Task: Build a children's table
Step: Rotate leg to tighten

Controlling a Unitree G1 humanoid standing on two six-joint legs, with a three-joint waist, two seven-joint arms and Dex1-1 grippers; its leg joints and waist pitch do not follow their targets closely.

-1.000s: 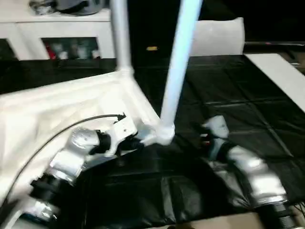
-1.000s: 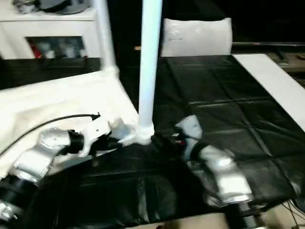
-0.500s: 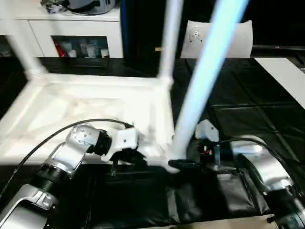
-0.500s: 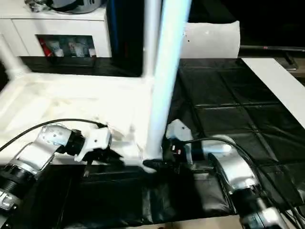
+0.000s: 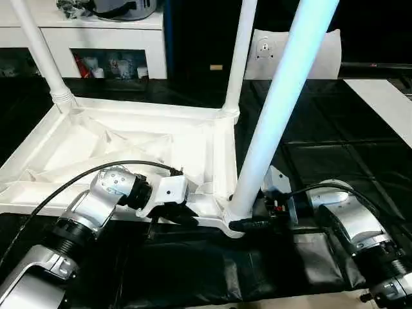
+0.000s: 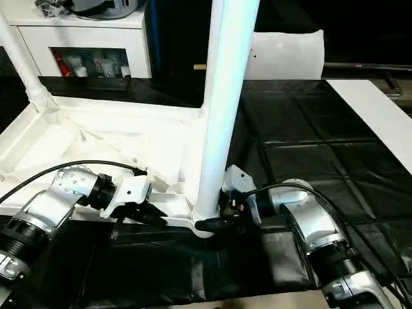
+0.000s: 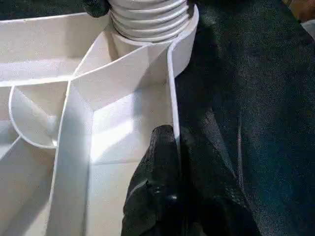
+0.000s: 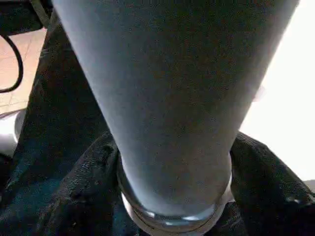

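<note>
Across the left and centre of the head view our upturned children's table (image 5: 129,138) lies on the black work surface (image 5: 335,129), and our left gripper (image 7: 172,147) is pinched tight on its thin near rim. We judge it light, stiff and slick. At lower centre our right gripper (image 8: 172,187) straddles the near leg (image 5: 277,109)'s base, the firmest hold; we read no writing.

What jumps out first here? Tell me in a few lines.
An upside-down white table lies on the black work surface, with three legs standing up from its corners. The nearest leg rises from the near right corner, where the right gripper wraps its fingers round the base. The left gripper is pinched shut on the table's near rim beside it.
</note>
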